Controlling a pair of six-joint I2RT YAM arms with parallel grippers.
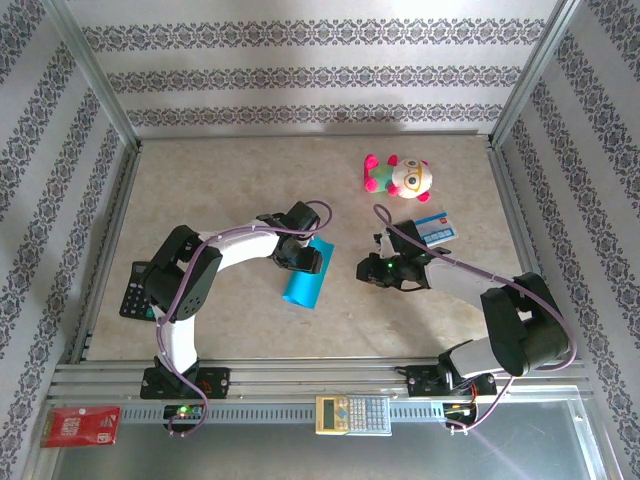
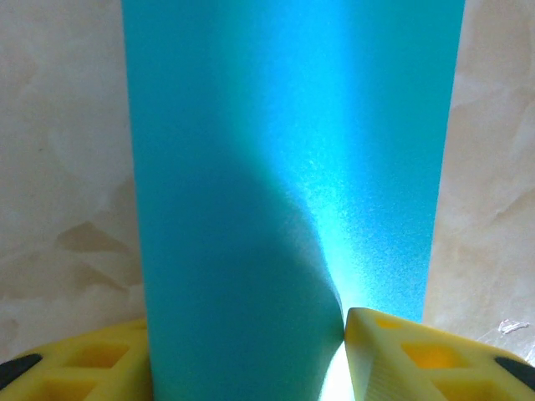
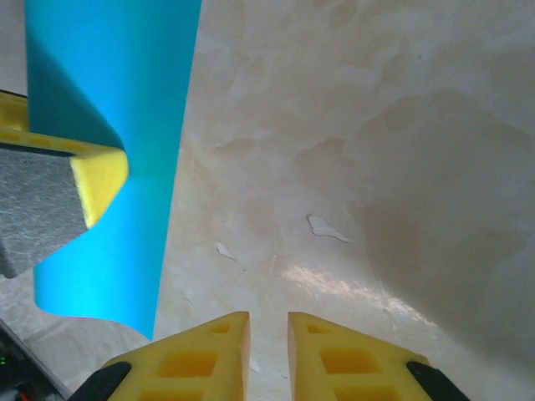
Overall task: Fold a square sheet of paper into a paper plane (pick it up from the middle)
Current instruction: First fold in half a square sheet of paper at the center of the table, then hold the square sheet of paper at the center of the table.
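The teal-blue square sheet of paper is bent over on itself into a narrow band that lies on the table left of centre. My left gripper is partly open at its far end. In the left wrist view the sheet bulges up between the yellow fingers of that gripper. My right gripper hovers just right of the sheet with a narrow gap between its jaws and nothing in it. Its camera sees the sheet and a left fingertip pressing on it. The paper plane is out of view.
A pink and white plush toy lies at the back right, with a white-and-blue card near my right arm. A black calculator sits at the left edge. Another calculator and a red packet rest on the front rail.
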